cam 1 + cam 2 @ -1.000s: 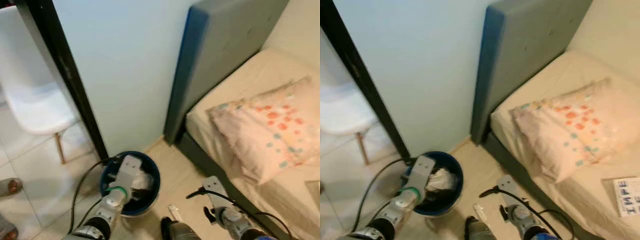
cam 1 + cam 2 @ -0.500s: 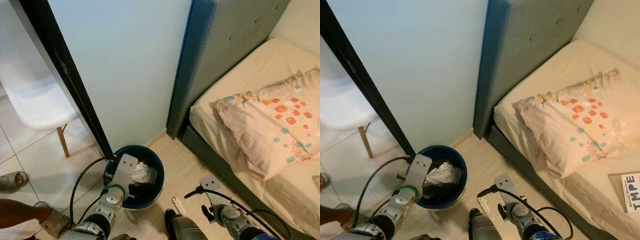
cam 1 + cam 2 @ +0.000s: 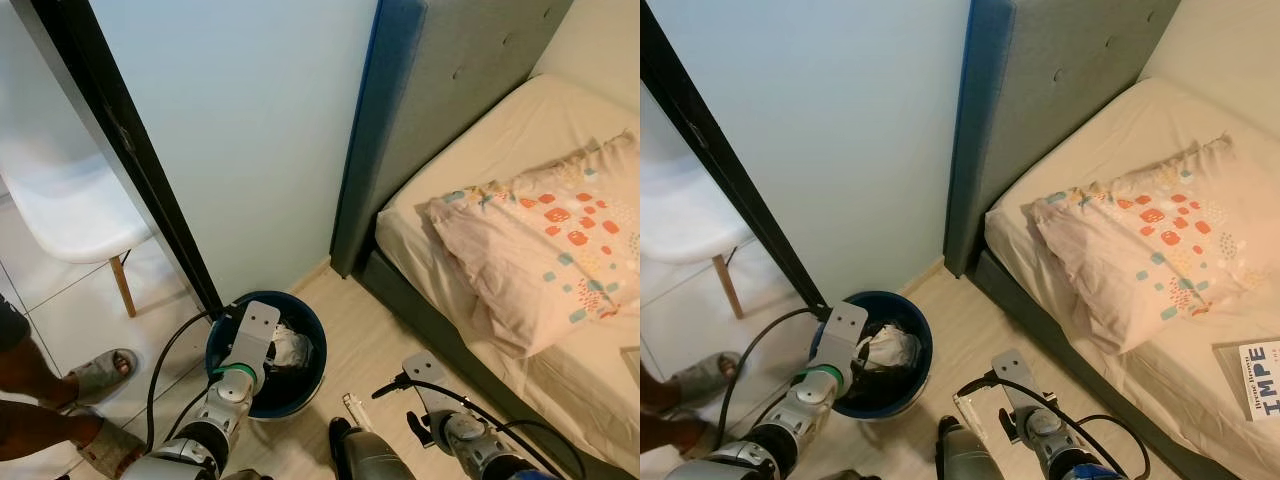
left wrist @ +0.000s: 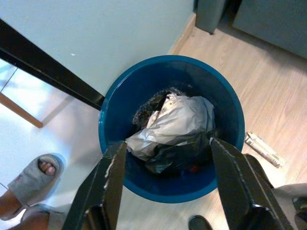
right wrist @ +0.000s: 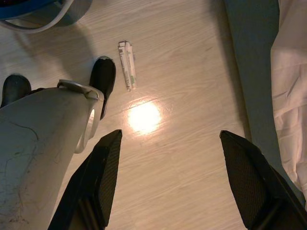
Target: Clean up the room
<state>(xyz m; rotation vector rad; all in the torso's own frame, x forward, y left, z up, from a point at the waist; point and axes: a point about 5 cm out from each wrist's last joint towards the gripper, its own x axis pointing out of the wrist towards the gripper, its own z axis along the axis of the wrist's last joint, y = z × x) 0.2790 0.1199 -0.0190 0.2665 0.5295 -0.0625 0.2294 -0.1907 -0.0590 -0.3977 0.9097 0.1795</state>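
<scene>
A round blue bin (image 3: 313,332) stands on the floor by the wall, holding crumpled white paper (image 4: 175,120) over a black bag. My left gripper (image 4: 168,146) hangs open just above the bin's near rim (image 4: 111,115), nothing between its fingers. My right gripper (image 5: 171,136) is open and low over the wooden floor beside the bed. A small folded white wrapper (image 5: 127,72) lies on the floor ahead of it, between the bin and my foot (image 5: 102,76).
A bed (image 3: 470,190) with a patterned pillow (image 3: 545,240) and grey-blue headboard (image 3: 430,110) is at the right; a book (image 3: 1255,375) lies on it. A black door frame (image 3: 130,160), a white chair (image 3: 70,210) and a person's slippered feet (image 3: 95,372) are at the left.
The view has steadied and shifted slightly. The person's feet have stepped closer in at the left. Both arms hold about the same places.
</scene>
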